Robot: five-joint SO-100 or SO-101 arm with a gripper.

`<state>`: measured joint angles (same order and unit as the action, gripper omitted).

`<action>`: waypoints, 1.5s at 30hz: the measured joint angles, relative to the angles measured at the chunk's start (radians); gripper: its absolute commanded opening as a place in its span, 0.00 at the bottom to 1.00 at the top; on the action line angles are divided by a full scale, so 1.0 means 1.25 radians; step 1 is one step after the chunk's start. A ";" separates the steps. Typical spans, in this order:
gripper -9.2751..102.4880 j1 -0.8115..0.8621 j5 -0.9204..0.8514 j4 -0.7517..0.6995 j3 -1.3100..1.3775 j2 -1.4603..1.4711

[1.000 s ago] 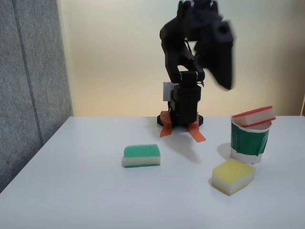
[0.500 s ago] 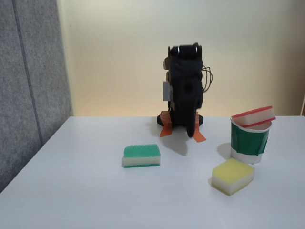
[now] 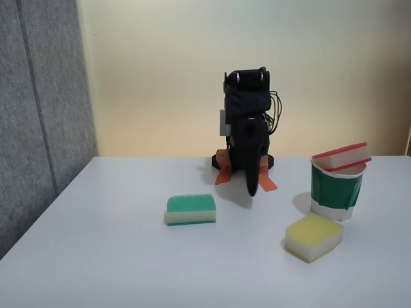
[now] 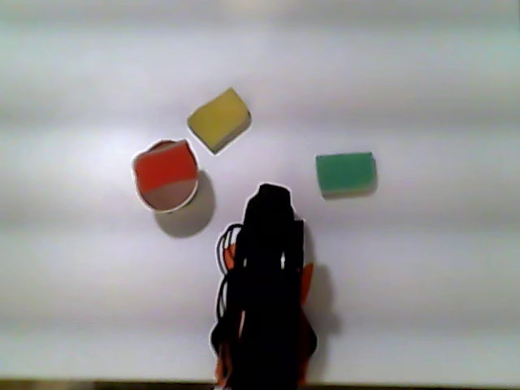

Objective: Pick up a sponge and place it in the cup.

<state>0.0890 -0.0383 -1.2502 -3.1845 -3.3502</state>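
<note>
The red-topped sponge (image 3: 341, 156) lies tilted across the mouth of the dark green cup (image 3: 335, 189), resting on its white rim at the table's right in the fixed view. From above, the sponge (image 4: 165, 166) covers most of the cup (image 4: 172, 193), with part of the white inside showing. My black arm is folded over its base at the table's centre. My gripper (image 3: 252, 189) hangs tip-down just above the table, left of the cup and apart from it. Its fingers look pressed together with nothing between them, and the tip (image 4: 272, 193) points toward the table's middle.
A green-topped sponge (image 3: 190, 209) lies on the white table (image 3: 115, 256) left of centre, also seen from above (image 4: 345, 173). A yellow sponge (image 3: 313, 237) sits just in front of the cup (image 4: 218, 119). A grey panel (image 3: 38, 115) borders the left side.
The arm swung away from above the cup, back to centre, and folded down over its base. The gripper tip sank lower. The sponge stayed on the cup.
</note>
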 measured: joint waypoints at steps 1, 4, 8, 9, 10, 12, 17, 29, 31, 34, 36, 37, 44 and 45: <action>0.08 -0.010 0.022 -0.009 0.000 0.001; 0.08 -0.017 0.039 -0.015 0.000 0.001; 0.08 -0.017 0.042 -0.015 0.000 0.001; 0.08 -0.017 0.042 -0.015 0.000 0.001; 0.08 -0.017 0.042 -0.015 0.000 0.001; 0.09 -0.017 0.040 -0.015 0.000 0.001; 0.09 -0.017 0.040 -0.015 0.000 0.001; 0.09 -0.017 0.040 -0.015 0.000 0.001; 0.09 -0.017 0.039 -0.015 0.000 0.001; 0.09 -0.017 0.039 -0.015 0.000 0.001; 0.09 -0.017 0.039 -0.015 0.000 0.001; 0.09 -0.017 0.039 -0.015 0.000 0.001; 0.09 -0.017 0.039 -0.015 0.000 0.001; 0.09 -0.017 0.039 -0.015 0.000 0.001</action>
<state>0.0675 0.0107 -1.2686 -3.1845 -3.3487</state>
